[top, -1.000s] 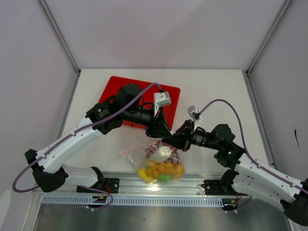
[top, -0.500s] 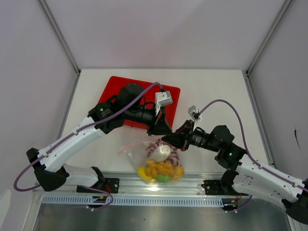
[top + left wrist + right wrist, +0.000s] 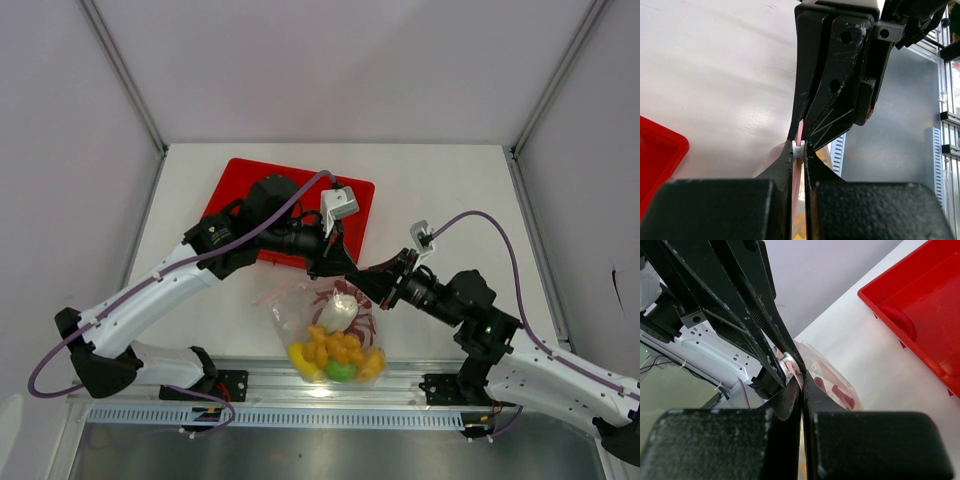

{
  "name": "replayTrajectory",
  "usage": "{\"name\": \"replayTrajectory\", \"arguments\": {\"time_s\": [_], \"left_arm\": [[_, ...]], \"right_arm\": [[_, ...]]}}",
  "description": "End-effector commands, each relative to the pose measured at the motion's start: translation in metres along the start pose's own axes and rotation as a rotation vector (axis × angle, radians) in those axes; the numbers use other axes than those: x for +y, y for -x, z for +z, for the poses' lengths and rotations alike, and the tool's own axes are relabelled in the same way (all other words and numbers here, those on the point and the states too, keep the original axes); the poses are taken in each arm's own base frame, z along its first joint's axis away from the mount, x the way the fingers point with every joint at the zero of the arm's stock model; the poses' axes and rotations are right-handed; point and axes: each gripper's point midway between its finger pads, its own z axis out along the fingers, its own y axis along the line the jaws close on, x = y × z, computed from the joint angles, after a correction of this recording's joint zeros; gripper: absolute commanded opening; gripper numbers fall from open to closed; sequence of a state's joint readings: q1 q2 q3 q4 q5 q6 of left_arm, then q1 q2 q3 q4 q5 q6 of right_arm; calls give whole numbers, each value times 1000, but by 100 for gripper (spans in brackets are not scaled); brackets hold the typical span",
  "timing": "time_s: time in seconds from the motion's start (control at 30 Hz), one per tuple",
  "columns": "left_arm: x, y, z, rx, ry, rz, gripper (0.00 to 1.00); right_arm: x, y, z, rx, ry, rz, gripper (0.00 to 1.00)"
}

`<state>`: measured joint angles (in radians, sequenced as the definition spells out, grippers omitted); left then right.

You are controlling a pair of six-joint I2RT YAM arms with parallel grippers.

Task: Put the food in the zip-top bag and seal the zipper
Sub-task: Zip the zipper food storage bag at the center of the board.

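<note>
**Bag drawn taut below the tray, zipper not yet run**

Closest to you, the food is heaped in the bottom of the zip-top bag. The bag hangs above the desk on the near side of the red tray. In the last second the bag's left corner has crept toward the tray and the load has slid away from it, so the pouch now stretches longer from its mouth. All the food you can see is inside, so filling looks finished.

Further on, at the bag's mouth just short of the tray's near edge, both pairs of jaws are pressed fully closed on the zipper. They meet tip to tip with the pink strip pinched flat between them. The right arm has drawn its wrist back, away from the tray, while the left arm has hardly stirred. You probably have the strip tensioned for a sliding pass. How much of it is already pressed together, you cannot tell from here.
</note>
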<state>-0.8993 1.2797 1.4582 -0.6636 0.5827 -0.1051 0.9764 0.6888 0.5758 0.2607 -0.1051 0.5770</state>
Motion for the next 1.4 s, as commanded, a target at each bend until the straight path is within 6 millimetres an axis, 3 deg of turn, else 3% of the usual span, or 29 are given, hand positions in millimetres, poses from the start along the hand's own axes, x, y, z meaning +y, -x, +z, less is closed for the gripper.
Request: {"name": "replayTrajectory", "arguments": {"time_s": [0.0, 0.2, 0.4, 0.67, 0.73, 0.87, 0.9, 1.0, 1.13, 1.37], "left_arm": [[2, -31, -8, 91, 33, -51, 1], [9, -37, -15, 100, 95, -49, 1], [3, -34, -21, 87, 79, -28, 1], [6, -52, -21, 110, 86, -39, 1], [2, -49, -23, 95, 71, -28, 1], [-6, -37, -31, 61, 53, 22, 1], [-6, -35, -31, 58, 51, 26, 1], [-12, -20, -36, 37, 43, 47, 1], [-15, -13, -36, 33, 29, 56, 0], [-17, -13, -35, 47, 8, 58, 1]], "right_arm": [[18, 57, -4, -212, 21, 6, 0], [11, 51, -3, -203, -2, 14, 0], [12, 48, -1, -184, -5, -7, 0], [12, 49, -2, -179, -10, -16, 0], [22, 39, 1, -111, 49, -42, 0], [24, 24, 8, 19, 74, -92, 0], [25, 12, 7, 88, 94, -93, 0], [22, 5, 9, 180, 79, -138, 9], [28, 0, 3, 290, 97, -195, 36], [35, -4, -5, 461, 147, -286, 42]]}}
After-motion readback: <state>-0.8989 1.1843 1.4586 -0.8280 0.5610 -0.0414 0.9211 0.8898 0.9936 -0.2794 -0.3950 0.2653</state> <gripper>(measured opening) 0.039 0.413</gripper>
